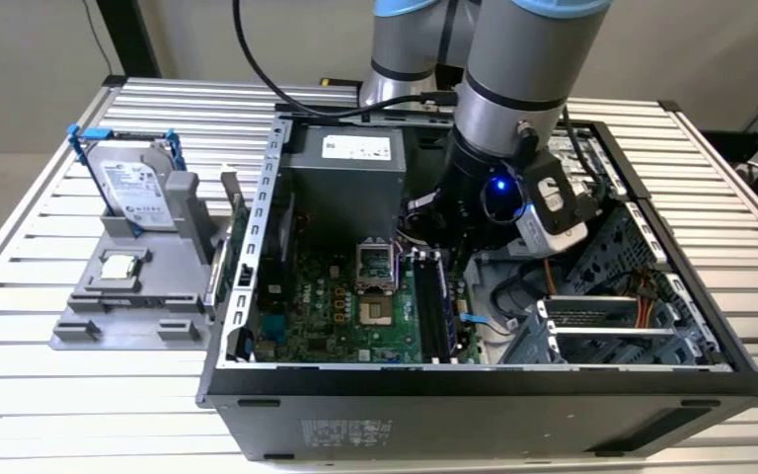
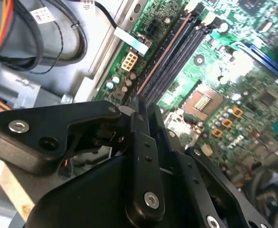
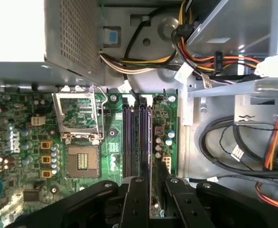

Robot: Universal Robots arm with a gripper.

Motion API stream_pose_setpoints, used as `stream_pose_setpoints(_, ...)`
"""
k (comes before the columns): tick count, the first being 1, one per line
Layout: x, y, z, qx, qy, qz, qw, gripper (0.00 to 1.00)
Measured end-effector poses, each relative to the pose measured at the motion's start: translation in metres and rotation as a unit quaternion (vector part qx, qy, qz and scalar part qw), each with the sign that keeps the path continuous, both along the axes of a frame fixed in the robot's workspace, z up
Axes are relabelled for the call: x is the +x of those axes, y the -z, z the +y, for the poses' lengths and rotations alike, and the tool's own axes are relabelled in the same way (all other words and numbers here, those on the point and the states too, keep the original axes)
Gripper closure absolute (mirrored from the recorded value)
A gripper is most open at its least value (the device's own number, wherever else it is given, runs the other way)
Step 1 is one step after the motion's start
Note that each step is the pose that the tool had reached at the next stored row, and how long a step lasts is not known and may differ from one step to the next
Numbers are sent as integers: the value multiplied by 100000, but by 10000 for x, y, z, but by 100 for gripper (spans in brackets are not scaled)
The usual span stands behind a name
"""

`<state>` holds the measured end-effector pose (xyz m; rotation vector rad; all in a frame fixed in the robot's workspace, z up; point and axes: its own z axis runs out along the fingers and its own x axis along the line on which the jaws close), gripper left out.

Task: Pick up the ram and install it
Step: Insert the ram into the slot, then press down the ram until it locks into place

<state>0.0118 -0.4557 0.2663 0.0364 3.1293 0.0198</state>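
Observation:
The ram (image 3: 144,172) is a thin dark stick seen edge-on, and my gripper (image 3: 151,202) is open, with it between black fingers (image 3: 135,199). It sits in one of the black memory slots (image 3: 136,135) on the green motherboard (image 3: 30,142). In the second wrist view the gripper (image 2: 138,118) points down at the same slots (image 2: 174,54). In the exterior view the gripper (image 1: 434,252) is low inside the open computer case (image 1: 485,380), over the slots (image 1: 434,301).
The open processor socket (image 3: 79,137) lies beside the slots. The power supply (image 1: 352,163) and cable bundles (image 3: 224,61) crowd the case. Outside it, at the exterior view's left, a grey holder (image 1: 129,306) carries a hard drive (image 1: 135,188) and a processor chip (image 1: 119,265).

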Motion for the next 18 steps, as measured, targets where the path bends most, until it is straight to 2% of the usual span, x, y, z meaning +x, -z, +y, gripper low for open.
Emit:
stream_pose_setpoints(4, 0, -1, 0, 11, -6, -2, 100000, 0)
stream_pose_setpoints(5, -1, 0, 0, 11, -2, -5, 100000, 100)
stream_pose_setpoints(18, -7, -1, 0, 5, 0, -2, 100000, 100)
